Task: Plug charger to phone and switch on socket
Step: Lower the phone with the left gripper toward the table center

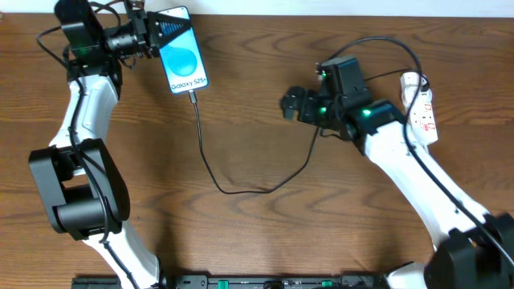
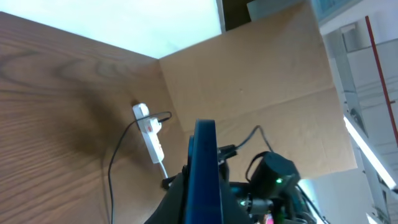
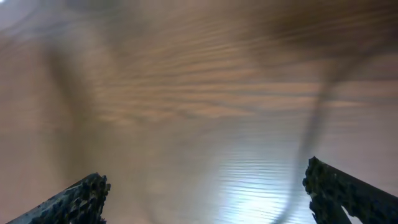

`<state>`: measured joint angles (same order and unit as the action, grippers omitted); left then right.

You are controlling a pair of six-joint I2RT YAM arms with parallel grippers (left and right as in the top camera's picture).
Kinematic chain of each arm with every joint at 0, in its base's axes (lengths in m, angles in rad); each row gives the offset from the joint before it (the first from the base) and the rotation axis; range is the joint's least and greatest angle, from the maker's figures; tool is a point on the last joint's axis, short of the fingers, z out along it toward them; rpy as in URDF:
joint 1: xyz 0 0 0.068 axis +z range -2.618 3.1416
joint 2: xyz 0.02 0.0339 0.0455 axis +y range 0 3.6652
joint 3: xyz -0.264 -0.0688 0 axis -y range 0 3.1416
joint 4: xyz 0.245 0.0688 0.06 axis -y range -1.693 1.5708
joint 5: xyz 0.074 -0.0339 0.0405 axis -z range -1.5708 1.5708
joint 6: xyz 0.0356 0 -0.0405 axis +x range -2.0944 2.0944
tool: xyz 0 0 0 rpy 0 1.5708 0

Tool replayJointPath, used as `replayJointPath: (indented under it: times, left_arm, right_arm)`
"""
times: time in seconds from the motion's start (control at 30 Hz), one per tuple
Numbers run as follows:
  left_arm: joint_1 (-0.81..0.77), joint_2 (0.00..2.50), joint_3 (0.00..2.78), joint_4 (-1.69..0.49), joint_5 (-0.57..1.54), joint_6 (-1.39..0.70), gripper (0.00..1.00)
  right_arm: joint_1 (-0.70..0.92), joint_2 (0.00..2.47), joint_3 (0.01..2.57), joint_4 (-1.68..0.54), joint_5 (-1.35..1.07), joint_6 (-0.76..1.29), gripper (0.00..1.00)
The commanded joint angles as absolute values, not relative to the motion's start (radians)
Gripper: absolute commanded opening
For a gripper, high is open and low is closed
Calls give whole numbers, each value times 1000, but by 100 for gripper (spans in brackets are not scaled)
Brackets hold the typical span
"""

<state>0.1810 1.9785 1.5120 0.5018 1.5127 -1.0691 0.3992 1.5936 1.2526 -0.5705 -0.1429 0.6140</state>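
Note:
The phone (image 1: 181,50) has a blue screen reading "Galaxy S25+" and sits at the back left, held at its top end by my left gripper (image 1: 151,35), which is shut on it. In the left wrist view the phone (image 2: 205,171) shows edge-on between the jaws. The thin black charger cable (image 1: 210,168) runs from the phone's lower end, loops across the table and goes towards the right arm. The white socket strip (image 1: 421,107) lies at the far right; it also shows in the left wrist view (image 2: 152,134). My right gripper (image 1: 291,105) is open and empty over the table's middle right; its wrist view (image 3: 205,196) is blurred.
The right arm's body (image 1: 401,152) lies over the area beside the socket strip. A brown cardboard wall (image 2: 261,74) stands beyond the table in the left wrist view. Bare wood table (image 1: 265,233) lies in the front middle.

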Motion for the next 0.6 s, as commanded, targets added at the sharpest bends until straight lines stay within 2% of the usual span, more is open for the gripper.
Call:
replayJointPath:
  times: [0.0,0.2,0.33,0.57]
  left_arm:
    - [154,1947,1509,510,1515,-1034,8]
    - [138,1947,1509,385,1451,-991,7]
    - [138,1947,1509,175,1360,-906,7]
    - [138,1947,1509,-253,1157,-631,8]
  right_arm:
    - [402,1542,1254,-634,79,577,99]
    - [403,1532,1254,-718,81,563,99]
    - [404,1532,1254,-732,81,562,99]
    - [408,1532,1254,-742,81,559,99]
